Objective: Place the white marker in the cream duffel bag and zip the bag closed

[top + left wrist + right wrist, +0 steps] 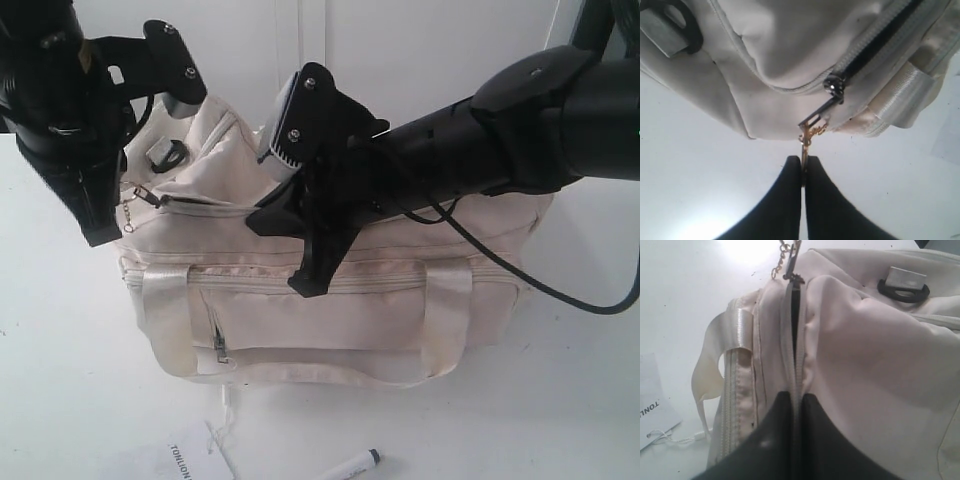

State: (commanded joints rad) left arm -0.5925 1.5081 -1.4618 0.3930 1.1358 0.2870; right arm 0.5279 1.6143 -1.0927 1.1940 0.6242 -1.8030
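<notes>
Lying on the table just in front of the bag, near a paper tag, the marker is not yet inside. The top zipper shows only a narrow dark slit beside its slider. The left gripper is clenched on the gold chain pull; the right gripper pinches the bag's zipper seam, likely bracing it. The step looks like opening the bag; next the mouth needs widening, then a gripper freed for the marker

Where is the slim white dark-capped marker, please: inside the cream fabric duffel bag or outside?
Outside: the white marker lies on the white table near the cream duffel bag.
</notes>
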